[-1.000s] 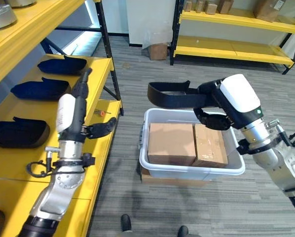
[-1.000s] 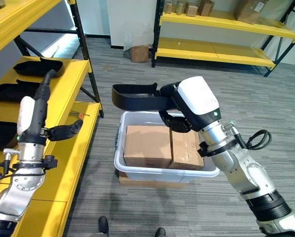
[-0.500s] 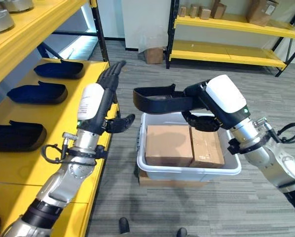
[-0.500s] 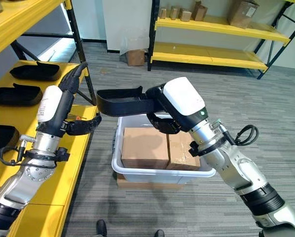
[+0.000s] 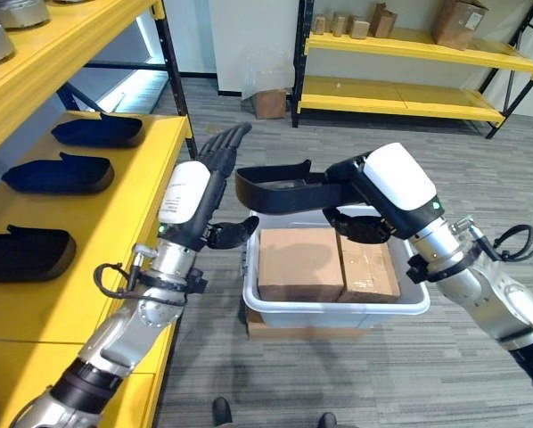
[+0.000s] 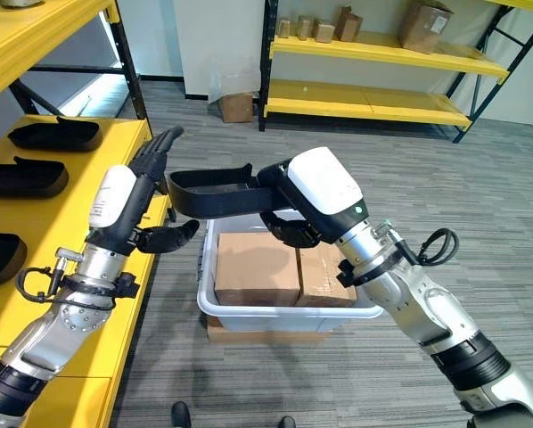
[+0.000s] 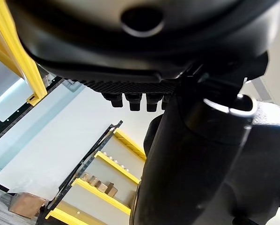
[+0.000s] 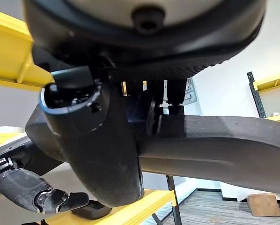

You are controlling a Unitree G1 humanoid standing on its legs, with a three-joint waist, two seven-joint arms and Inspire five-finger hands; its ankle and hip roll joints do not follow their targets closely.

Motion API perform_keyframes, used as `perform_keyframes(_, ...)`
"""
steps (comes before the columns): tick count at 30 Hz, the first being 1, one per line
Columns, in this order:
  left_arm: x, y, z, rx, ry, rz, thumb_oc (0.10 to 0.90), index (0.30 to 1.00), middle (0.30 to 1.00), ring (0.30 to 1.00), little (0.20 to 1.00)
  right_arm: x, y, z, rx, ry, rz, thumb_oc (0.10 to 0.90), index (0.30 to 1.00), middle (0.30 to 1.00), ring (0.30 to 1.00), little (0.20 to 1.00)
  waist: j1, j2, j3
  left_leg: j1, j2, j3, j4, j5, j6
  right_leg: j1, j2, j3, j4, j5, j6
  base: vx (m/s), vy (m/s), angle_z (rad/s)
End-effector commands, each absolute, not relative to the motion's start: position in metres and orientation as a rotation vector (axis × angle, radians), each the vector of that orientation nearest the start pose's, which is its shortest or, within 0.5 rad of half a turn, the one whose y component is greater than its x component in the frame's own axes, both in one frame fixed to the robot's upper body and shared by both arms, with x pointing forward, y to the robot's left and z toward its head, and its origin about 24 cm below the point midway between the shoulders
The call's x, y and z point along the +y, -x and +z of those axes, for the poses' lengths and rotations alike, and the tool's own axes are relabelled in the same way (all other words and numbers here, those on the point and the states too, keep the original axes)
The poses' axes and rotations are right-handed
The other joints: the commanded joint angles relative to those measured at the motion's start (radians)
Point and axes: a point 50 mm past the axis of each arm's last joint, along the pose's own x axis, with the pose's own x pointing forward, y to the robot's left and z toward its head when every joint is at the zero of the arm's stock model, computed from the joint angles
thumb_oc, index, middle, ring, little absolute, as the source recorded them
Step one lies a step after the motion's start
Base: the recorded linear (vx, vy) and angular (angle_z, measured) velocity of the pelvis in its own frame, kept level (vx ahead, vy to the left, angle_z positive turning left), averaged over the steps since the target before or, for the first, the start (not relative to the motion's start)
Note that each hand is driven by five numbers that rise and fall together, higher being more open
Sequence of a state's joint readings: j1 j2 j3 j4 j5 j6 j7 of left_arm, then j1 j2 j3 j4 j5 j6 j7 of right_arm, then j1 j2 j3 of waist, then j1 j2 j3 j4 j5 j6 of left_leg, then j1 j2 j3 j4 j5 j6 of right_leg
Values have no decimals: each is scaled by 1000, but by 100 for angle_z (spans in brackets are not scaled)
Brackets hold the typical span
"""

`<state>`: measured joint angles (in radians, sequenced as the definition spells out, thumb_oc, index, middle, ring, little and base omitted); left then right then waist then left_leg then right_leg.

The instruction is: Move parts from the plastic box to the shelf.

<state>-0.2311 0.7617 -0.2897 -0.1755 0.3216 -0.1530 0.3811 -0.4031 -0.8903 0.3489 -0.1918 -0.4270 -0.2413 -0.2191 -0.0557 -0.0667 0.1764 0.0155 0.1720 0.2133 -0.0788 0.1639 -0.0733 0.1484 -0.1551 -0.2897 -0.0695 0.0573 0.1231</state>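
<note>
A long black curved part [image 5: 280, 185] hangs above the white plastic box [image 5: 338, 308], and my right hand [image 5: 391, 183] is shut on its right end. In the right wrist view the part [image 8: 215, 140] runs across behind the thumb [image 8: 107, 154]. My left hand [image 5: 191, 201] is open just left of the part's free end, fingers straight up and thumb [image 5: 235, 232] reaching toward it without touching. Two cardboard boxes [image 5: 298, 263] fill the plastic box. Three similar black parts [image 5: 57, 172] lie on the yellow shelf [image 5: 115, 259] at the left.
An upper yellow shelf board [image 5: 61, 45] with metal parts overhangs the left side. A far yellow rack [image 5: 409, 53] carries cardboard boxes, and a small carton [image 5: 269, 102] stands on the floor. A person's shoes [image 5: 222, 412] show at the near edge.
My left hand has swung right off the shelf to the part's free end. My right hand has held the part nearly still above the box. The camera has shifted too.
</note>
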Motion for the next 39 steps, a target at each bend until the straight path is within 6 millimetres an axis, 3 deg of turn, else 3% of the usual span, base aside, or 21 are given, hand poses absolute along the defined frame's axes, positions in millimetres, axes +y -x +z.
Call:
perform_keyframes(1,161,-275,201,-903,-887,-19,900,1000,1000,1000,1000,-143,-266,259,-1166,1047,127,400,300,300,300,300,-9,1,-125,102,87,-10,-8,-109,-73,-54,-45,22,32,-15,47,0,0,0)
perform_keyframes(18,152,-277,202,-929,-941,-73,900,1000,1000,1000,1000,-138,-265,263,-1196,1038,147,400,300,300,300,300,-23,8,-120,112,89,2,-8,-110,-74,-56,-39,36,34,-18,45,0,0,0)
perform_keyframes(19,152,-277,201,-925,-943,-75,400,300,300,300,300,-138,-265,262,-1194,1037,143,400,300,300,300,300,-23,8,-118,112,89,2,-8,-110,-73,-56,-39,37,37,-20,44,0,0,0)
perform_keyframes(39,152,-279,201,-927,-948,-57,400,300,300,300,300,-135,-267,262,-1202,1010,130,400,300,300,300,300,-26,10,-112,113,84,5,-8,-114,-68,-55,-40,38,37,-27,43,0,0,0)
